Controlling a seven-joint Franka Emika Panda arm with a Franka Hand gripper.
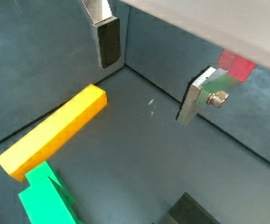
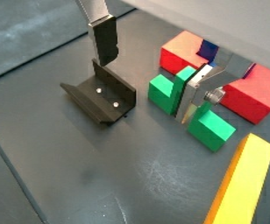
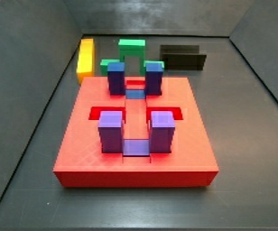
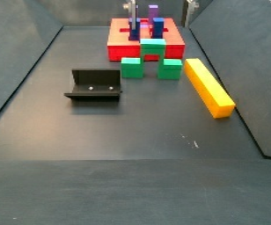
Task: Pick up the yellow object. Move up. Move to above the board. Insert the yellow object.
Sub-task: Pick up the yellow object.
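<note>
1. The gripper [image 1: 149, 74] hangs above the dark surface [image 4: 126, 167], its silver fingers [image 1: 106, 39] spread wide apart with nothing between them.
2. The yellow object [image 1: 55, 129] is a long, narrow, smooth bar with orange-shaded sides, lying flat on the surface, apart from the gripper.
3. In a side view it rests just beside the board [image 4: 124, 39], running away from the slab's corner.
4. A wrist view catches the fixture [image 2: 103, 94] and green blocks [image 2: 211, 128] near the fingers.
5. Only a side view shows the board [image 3: 135, 144] whole: red slab, paired purple posts [image 3: 110, 131], square recesses.
</note>
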